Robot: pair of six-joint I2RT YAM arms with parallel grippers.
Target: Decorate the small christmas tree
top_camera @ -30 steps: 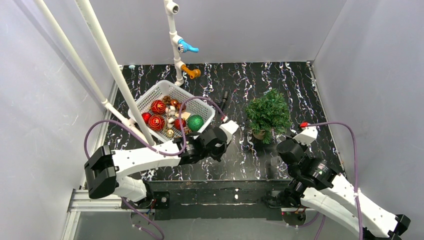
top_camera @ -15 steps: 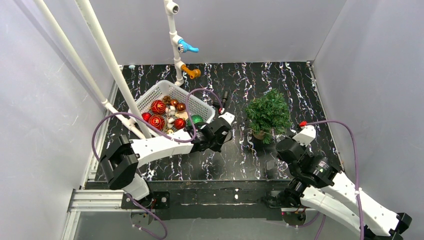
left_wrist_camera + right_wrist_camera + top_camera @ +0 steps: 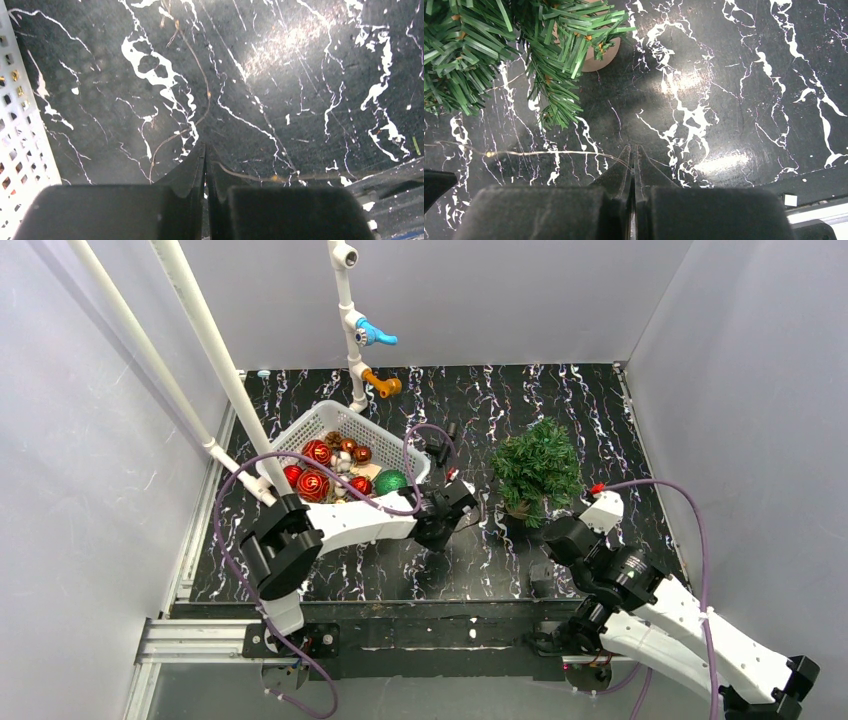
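The small christmas tree stands right of centre on the black marbled table; its branches and brown base fill the upper left of the right wrist view. A thin light wire with tiny bulbs runs from the left into my right gripper, which is shut on it just in front of the tree. My left gripper is also shut on the wire, which trails to its right and loops over the table. It sits between basket and tree.
A white basket at the back left holds red balls, a green ball and small ornaments; its wall shows in the left wrist view. White pipes cross above it. A pipe with valves stands behind.
My left arm has swung right, carrying its gripper from the basket's near corner towards the tree. My right gripper has shifted slightly left.
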